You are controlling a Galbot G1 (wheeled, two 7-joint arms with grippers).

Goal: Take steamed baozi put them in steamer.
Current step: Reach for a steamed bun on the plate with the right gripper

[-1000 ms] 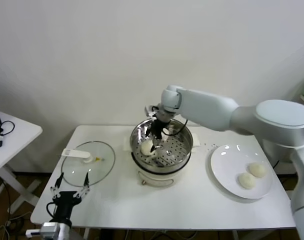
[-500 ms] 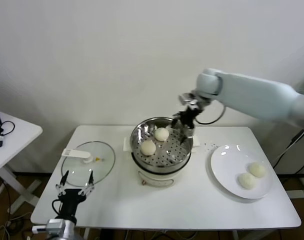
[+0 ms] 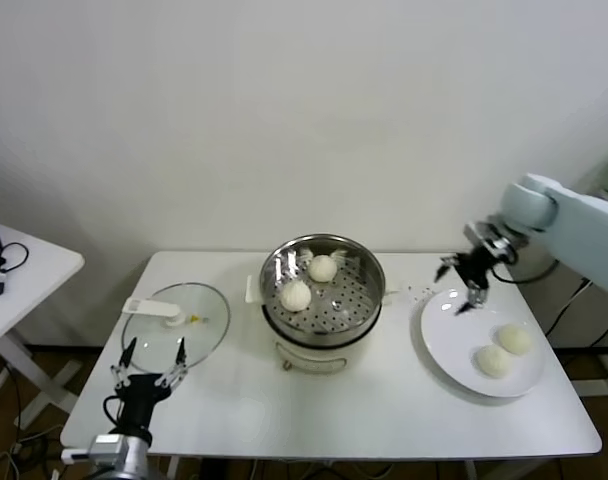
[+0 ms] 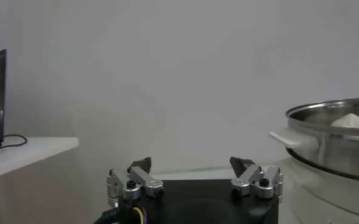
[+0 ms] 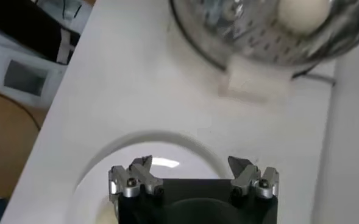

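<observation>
The shiny steamer (image 3: pixel 329 318) stands mid-table with two off-white baozi (image 3: pixel 296 295) (image 3: pixel 323 267) on its perforated tray. Two more baozi (image 3: pixel 515 340) (image 3: pixel 494 361) lie on the white plate (image 3: pixel 449 325) at the right. My right gripper (image 3: pixel 462 284) hangs open and empty over the plate's far left rim, away from the steamer. In the right wrist view the right gripper (image 5: pixel 191 163) is over the plate's rim (image 5: pixel 144 142), with the steamer (image 5: pixel 252 42) and one baozi (image 5: pixel 301 12) beyond. My left gripper (image 3: pixel 149 362) is parked, open and empty, at the table's front left.
A flat glass lid (image 3: pixel 174 325) with a white handle lies left of the steamer, just beyond the left gripper. A small white side table (image 3: pixel 24 265) stands at the far left. The left wrist view shows the steamer's rim (image 4: pixel 337 131) off to one side.
My right gripper left the steamer, where it set down a second baozi, and swung right to the plate's edge. The left arm shifted only slightly.
</observation>
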